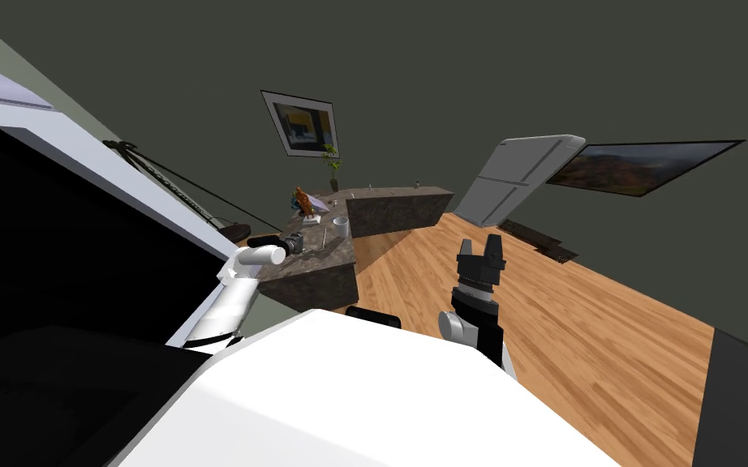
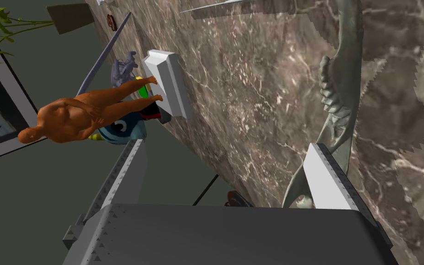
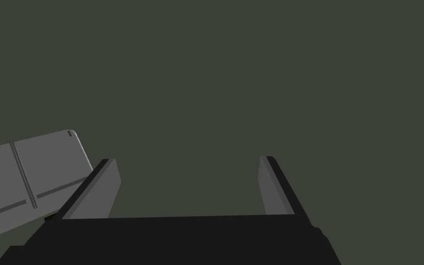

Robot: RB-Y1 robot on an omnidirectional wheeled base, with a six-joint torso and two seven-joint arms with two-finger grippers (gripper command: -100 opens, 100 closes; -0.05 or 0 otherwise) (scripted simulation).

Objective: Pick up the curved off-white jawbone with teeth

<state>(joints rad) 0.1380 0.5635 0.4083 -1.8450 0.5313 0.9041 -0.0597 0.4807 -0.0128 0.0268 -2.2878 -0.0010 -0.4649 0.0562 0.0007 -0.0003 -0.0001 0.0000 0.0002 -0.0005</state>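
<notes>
Brown marble veined in white is spreading beneath the left jaws, which I am holding wide open and low over the tabletop (image 2: 252, 92). Their two pale blade fingers (image 2: 328, 177) are standing well apart, ready to straddle something narrow.

The jawbone (image 2: 344, 87) is lying flat on the stone along the finger farther from the figurine (image 2: 77, 117). It is just beside that blade, with its near tip showing between the two fingers. Whether blade and bone are touching, I cannot tell.

It is rendered a dull grey-green here, a long thin arc with a ridged row of teeth down one edge and a forked end nearest the jaws.

I am judging the jaws to be sitting off to one side of it. A sideways shift toward the bone looks needed before closing, and so slim and hard a curve, hugging the stone, could pivot or slip out.

Beyond the opposite finger, well apart from the bone, the orange-brown human figurine is standing on a white stepped plinth (image 2: 169, 83). A blue, round-eyed toy (image 2: 123, 129) is crowding in behind it.

The right jaws are hanging parked over the wooden floor (image 1: 575, 324), away from the tabletop, their grey blades (image 3: 275, 184) open and gripping nothing.
</notes>
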